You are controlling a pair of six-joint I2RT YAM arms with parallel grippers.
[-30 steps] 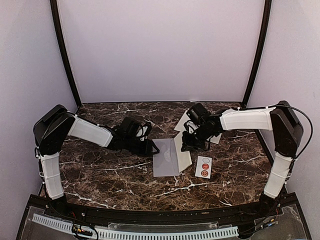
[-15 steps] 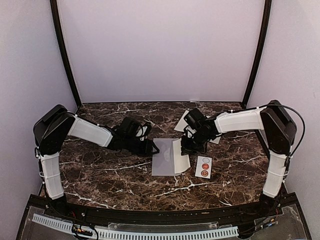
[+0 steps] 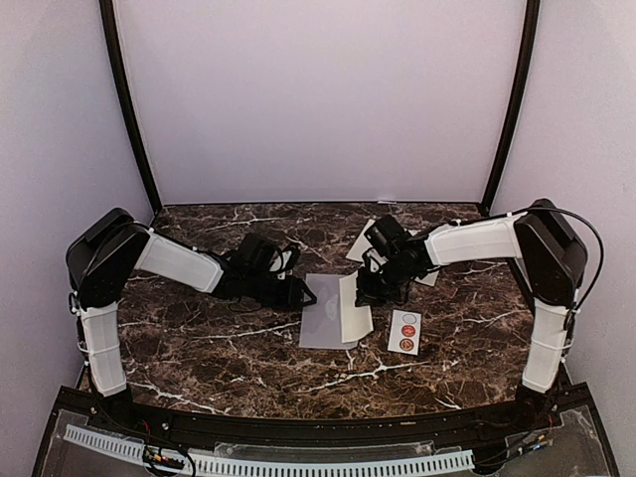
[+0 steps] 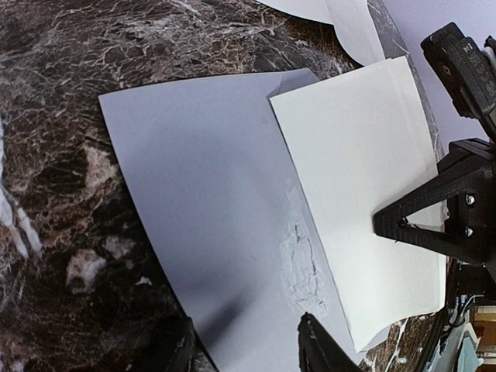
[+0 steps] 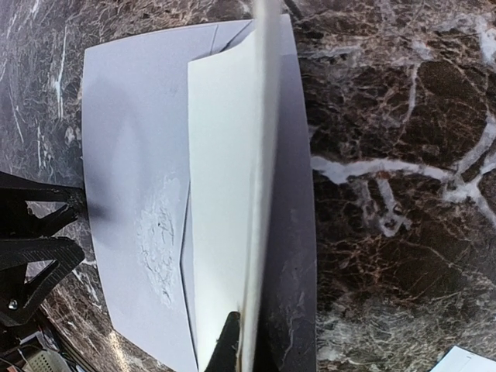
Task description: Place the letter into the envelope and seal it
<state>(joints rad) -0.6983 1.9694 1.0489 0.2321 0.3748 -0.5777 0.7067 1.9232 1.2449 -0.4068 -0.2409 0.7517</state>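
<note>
A dark brown marble-patterned tabletop [image 3: 219,338], veined in white, forms the floor of a booth. The booth has plain pale-lilac walls [image 3: 318,99], and two curved black poles [image 3: 124,109] rise at its back corners. A white perforated strip [image 3: 268,459] runs along the near edge by the arm bases.

The flat grey-lavender paper envelope [image 3: 320,328] lies near the middle of the tabletop, between the two grippers. A rough, crinkled patch [image 4: 302,260] marks its face. Over its right part lies the white rectangular paper letter [image 3: 354,310]. The letter's left edge seems to sit in the envelope's mouth, though the wrist views do not settle that.

The left gripper [image 3: 301,293] sits low at the envelope's far left edge. Its fingers [image 4: 319,353] are parted to a moderate gap with the envelope's border between them. Whether they press on the paper cannot be told. The right gripper [image 3: 370,296] has its fingers narrowed onto the letter's right edge. It holds that edge raised off the marble, so the sheet slants down toward the envelope.

Just right of the envelope lies a small white sticker strip [image 3: 404,331] bearing round seals, two red and one pale. Behind the right gripper, more white sheets [image 3: 361,245] lie flat on the marble.
</note>
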